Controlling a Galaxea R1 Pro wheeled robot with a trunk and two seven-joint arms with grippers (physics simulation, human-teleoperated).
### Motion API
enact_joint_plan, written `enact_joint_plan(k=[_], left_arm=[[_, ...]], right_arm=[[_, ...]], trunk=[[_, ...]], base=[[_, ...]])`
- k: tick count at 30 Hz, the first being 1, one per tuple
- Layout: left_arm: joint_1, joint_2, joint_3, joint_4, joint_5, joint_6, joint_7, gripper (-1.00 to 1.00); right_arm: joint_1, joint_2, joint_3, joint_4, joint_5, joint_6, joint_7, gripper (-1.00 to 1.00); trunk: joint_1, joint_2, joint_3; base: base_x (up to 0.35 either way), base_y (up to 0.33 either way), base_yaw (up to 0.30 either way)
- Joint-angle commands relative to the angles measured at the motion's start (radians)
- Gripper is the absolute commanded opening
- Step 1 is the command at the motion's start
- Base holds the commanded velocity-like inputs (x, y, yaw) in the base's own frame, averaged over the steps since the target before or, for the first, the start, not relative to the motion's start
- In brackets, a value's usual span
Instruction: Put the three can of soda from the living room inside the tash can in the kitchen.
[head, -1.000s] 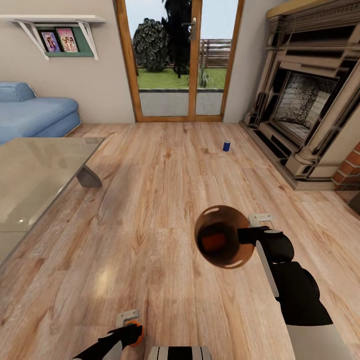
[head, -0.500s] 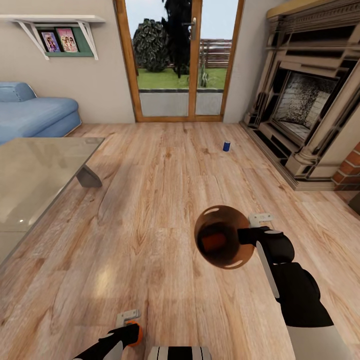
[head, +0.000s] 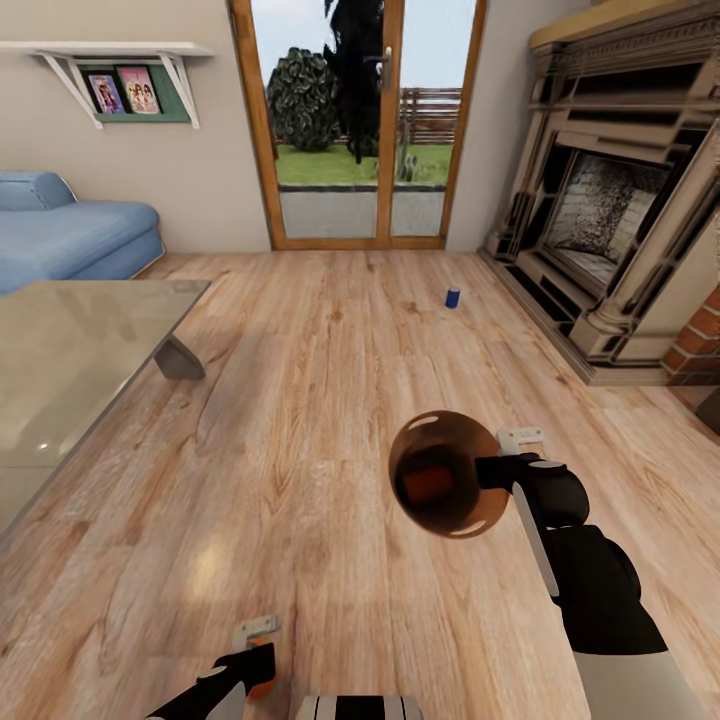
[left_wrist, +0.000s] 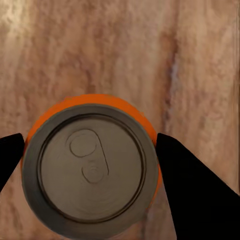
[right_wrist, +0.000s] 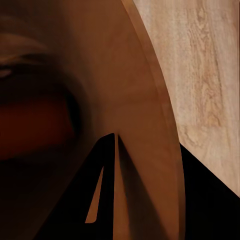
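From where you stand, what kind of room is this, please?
Most likely a living room. An ornate beige fireplace with red brick beside it stands at the right, a blue sofa at the left, and a glass-top low table sits on the light wood floor.

Light wood floor (head: 330, 400); blue sofa (head: 70, 225); glass table (head: 70, 350); ornate fireplace (head: 620, 210); garden door (head: 360, 120)

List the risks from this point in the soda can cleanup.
The trash can hangs tilted from the right gripper, pinched only at its rim, so the orange can inside might roll out. The left gripper holds another orange can by its sides; it could slip. The blue can stands far off.
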Motion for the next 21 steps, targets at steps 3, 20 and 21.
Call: enact_joint_plan(k=[3, 20, 21], left_arm=[[0.000, 0.000, 0.000, -0.001, -0.003, -0.002, 0.000, -1.00], [0.000, 0.002, -0.001, -0.005, -0.002, -0.003, -0.001, -1.00], [0.000, 0.002, -0.001, -0.005, -0.003, -0.002, -0.002, -1.00]], right_arm=[[0.000, 0.000, 0.000, 0.000, -0.008, 0.000, 0.004, -1.00], [0.000, 0.000, 0.000, 0.000, -0.009, 0.000, 0.004, -1.00], [0.000, 0.000, 0.000, 0.001, -0.009, 0.000, 0.004, -1.00]], trunk=[[-0.001, 0.001, 0.012], [-0.009, 0.005, 0.078], [-0.009, 0.005, 0.081]], base=[[0.000, 0.000, 0.000], [0.000, 0.000, 0.000], [0.000, 0.000, 0.000]])
